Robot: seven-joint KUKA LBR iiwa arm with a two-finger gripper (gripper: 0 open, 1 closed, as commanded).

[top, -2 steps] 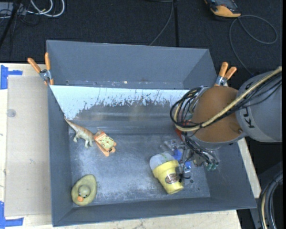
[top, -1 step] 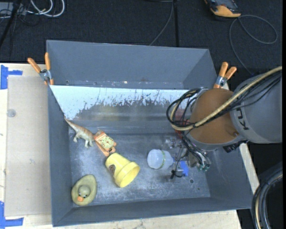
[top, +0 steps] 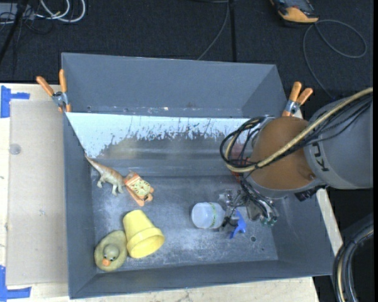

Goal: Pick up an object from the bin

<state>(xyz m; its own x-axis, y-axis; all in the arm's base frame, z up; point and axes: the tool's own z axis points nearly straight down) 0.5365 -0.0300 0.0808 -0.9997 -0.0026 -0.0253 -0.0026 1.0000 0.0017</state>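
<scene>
Gripper (top: 242, 211): low over the floor of the bin (top: 176, 99), near its right wall; open or closed cannot be told. Pale whitish-blue rounded container (top: 205, 215): just beside it, toward the left wall. Small blue piece (top: 239, 226): just beside it, frontward.

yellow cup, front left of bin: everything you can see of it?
The yellow cup looks like smooth plain plastic, tapered. It lies tipped over on the bin floor, narrow closed end toward the back, wider end toward the front. At its front left it touches a yellow-green duck toy; nothing else touches it.
</scene>
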